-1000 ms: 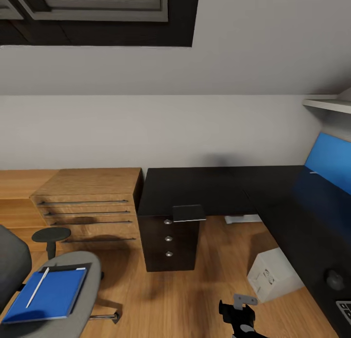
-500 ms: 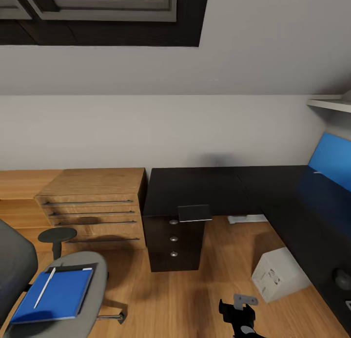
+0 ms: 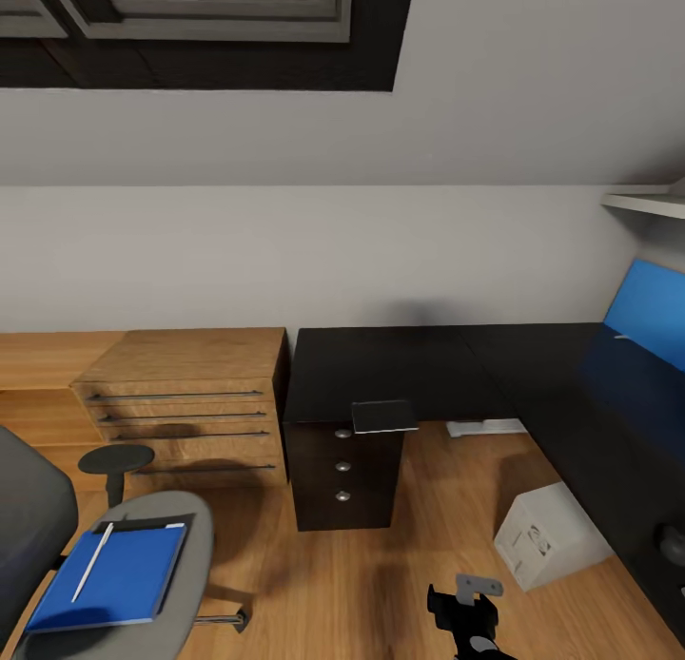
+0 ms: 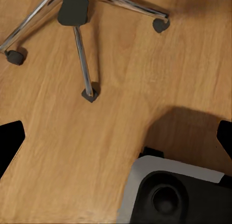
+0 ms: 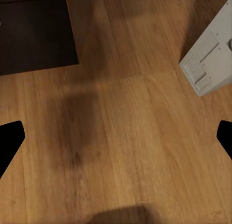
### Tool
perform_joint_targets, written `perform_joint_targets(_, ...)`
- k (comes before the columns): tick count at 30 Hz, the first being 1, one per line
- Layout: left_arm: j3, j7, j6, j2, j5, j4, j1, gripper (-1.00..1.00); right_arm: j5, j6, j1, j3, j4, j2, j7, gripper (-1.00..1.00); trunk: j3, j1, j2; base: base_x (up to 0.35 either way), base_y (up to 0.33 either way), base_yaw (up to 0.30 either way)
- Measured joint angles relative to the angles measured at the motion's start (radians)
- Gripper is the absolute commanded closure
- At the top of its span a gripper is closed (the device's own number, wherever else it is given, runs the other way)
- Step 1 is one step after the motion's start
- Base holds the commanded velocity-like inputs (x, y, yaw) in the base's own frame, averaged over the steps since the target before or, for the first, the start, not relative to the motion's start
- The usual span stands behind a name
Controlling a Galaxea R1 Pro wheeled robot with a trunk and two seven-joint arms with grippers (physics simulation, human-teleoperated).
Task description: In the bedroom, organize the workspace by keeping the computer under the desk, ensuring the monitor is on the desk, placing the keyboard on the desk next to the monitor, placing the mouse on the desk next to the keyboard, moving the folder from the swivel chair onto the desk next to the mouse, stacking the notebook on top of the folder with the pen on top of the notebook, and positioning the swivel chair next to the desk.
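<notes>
I am on approach, not yet handling anything. The swivel chair (image 3: 143, 555) stands to my left, off from the worktop (image 3: 400, 365), and on its seat lies the blue folder (image 3: 109, 576), with the notebook's (image 3: 143, 523) dark edge peeping out at the far end and the pen (image 3: 92, 561) lying on top. The computer (image 3: 549, 534) sits on the floor at the worktop's inner edge.

I judge the step in hand to be fetching the folder across to the worktop. That calls for turning toward the chair and closing in until the seat is in reach of my left arm.

The folder's long axis runs from the near-left of the seat toward the far-right, slightly skewed. The pen lies nearly along it, its far end pointing at the wooden drawers (image 3: 185, 398).

Both tools hang over bare floor, empty — left tool (image 4: 116, 141) and right tool (image 5: 116, 137) each seem spread wide, though only the dark finger edges show.
</notes>
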Motion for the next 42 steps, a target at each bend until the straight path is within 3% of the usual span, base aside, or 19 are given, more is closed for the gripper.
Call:
perform_joint_targets(5, -0.004, -0.048, 0.001, 0.056, 0.002, 0.034, 0.000, -1.00, -0.002, -0.003, 0.000, 0.000, 0.000, 0.006, 0.000, -1.00, 0.000, 0.000, 0.000, 0.000, 0.000, 0.027)
perform_joint_targets(6, -0.004, -0.054, 0.002, 0.066, 0.002, 0.037, 0.000, -1.00, -0.002, -0.013, 0.000, -0.001, 0.000, 0.020, -0.001, -1.00, 0.000, 0.000, 0.000, 0.000, 0.000, 0.172)
perform_joint_targets(17, -0.004, -0.055, 0.002, 0.075, 0.001, 0.039, 0.000, -1.00, -0.001, -0.043, 0.000, -0.005, -0.001, 0.024, -0.001, -1.00, 0.000, 0.000, 0.000, 0.000, 0.080, 0.210)
perform_joint_targets(42, -0.006, -0.052, 0.003, 0.081, 0.001, 0.039, 0.000, -1.00, -0.001, -0.043, 0.000, -0.005, -0.001, 0.024, -0.001, -1.00, 0.000, 0.000, 0.000, 0.000, 0.233, 0.007)
